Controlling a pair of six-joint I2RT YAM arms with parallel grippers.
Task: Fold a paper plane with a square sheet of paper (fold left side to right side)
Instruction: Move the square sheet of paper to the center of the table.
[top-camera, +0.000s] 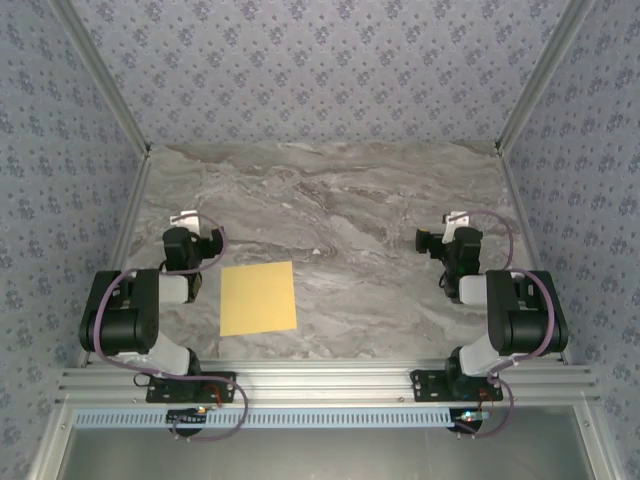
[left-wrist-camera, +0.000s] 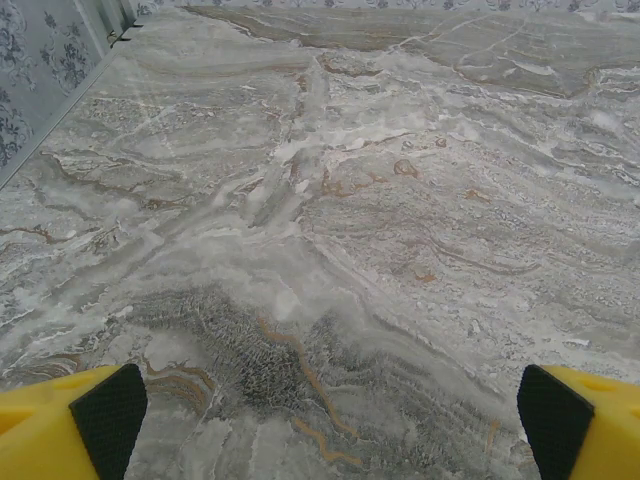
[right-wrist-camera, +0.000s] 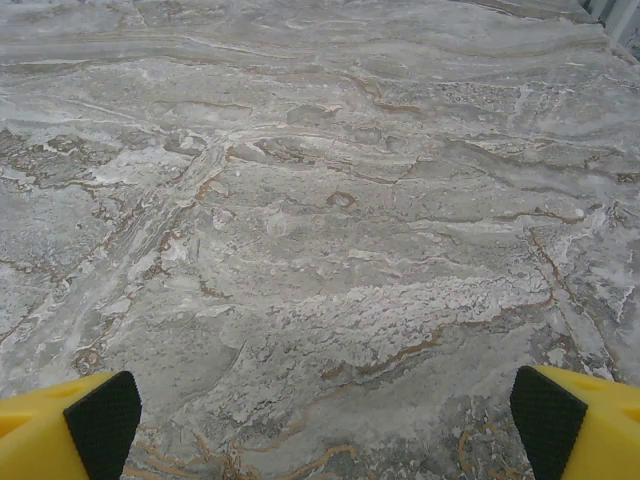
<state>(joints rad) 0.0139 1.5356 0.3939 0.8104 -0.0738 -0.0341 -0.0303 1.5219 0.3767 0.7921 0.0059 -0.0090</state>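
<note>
The square sheet of paper (top-camera: 258, 297) lies flat and unfolded on the marble table, mustard yellow, near the front left. My left gripper (top-camera: 186, 222) hovers just left of and behind the sheet, apart from it; in the left wrist view its yellow fingers (left-wrist-camera: 100, 425) with black pads stand wide apart over bare marble, open. My right gripper (top-camera: 448, 228) is far to the right of the sheet. Its fingers (right-wrist-camera: 95, 425) are also spread wide with nothing between them. No paper plane is in view.
The marble table (top-camera: 350, 210) stretches behind and between the arms. Patterned walls and metal frame posts (top-camera: 120, 110) close in the left, right and back. An aluminium rail (top-camera: 320, 385) carrying both arm bases runs along the near edge.
</note>
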